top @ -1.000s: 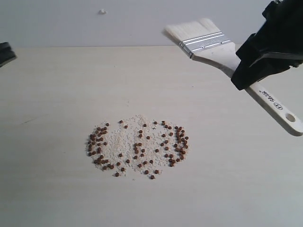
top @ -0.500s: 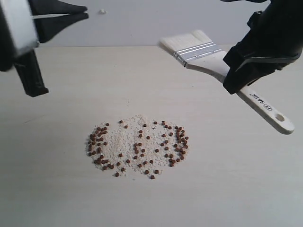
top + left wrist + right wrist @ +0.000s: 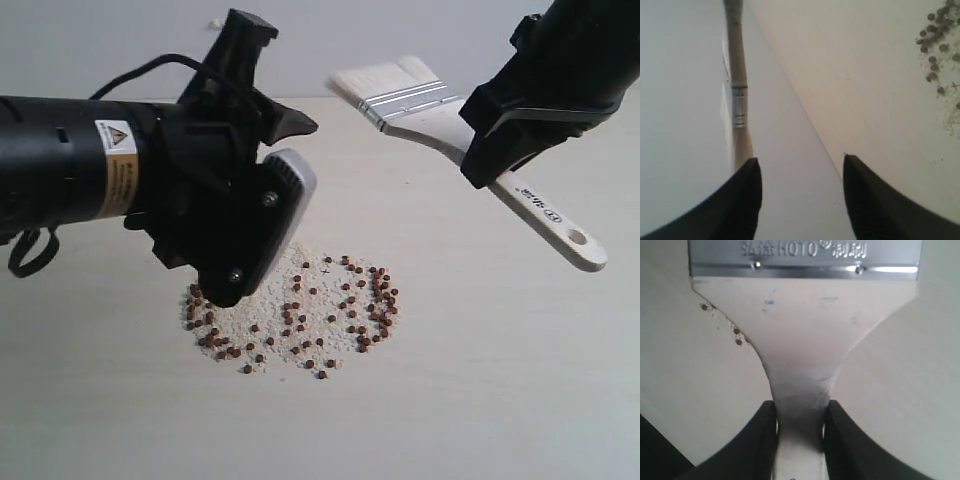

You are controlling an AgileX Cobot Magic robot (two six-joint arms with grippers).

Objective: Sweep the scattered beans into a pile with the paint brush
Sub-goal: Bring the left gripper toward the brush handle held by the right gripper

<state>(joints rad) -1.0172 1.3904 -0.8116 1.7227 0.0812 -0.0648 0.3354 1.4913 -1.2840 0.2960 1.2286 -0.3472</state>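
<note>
The paint brush (image 3: pixel 420 103) hangs above the table's far right, with my right gripper (image 3: pixel 497 150) shut on its wooden handle. Its cream bristles point to the far left and its hole end to the near right. In the right wrist view my gripper (image 3: pixel 800 410) clamps the narrow neck below the silver ferrule (image 3: pixel 805 260). The beans (image 3: pixel 350 300) lie scattered in a loose oval at the table's middle. My left gripper (image 3: pixel 290 75) hovers open above the oval's left side and hides part of it. It (image 3: pixel 800 162) holds nothing and faces the brush (image 3: pixel 739 106) edge-on.
Pale off-white crumbs (image 3: pixel 300 290) lie among the beans. A few beans (image 3: pixel 737 335) show beside the brush in the right wrist view. The table's far edge (image 3: pixel 805 110) meets a grey wall.
My left arm has swung in from the left and now covers the left part of the bean patch. The right gripper has carried the brush slightly left and lower.
</note>
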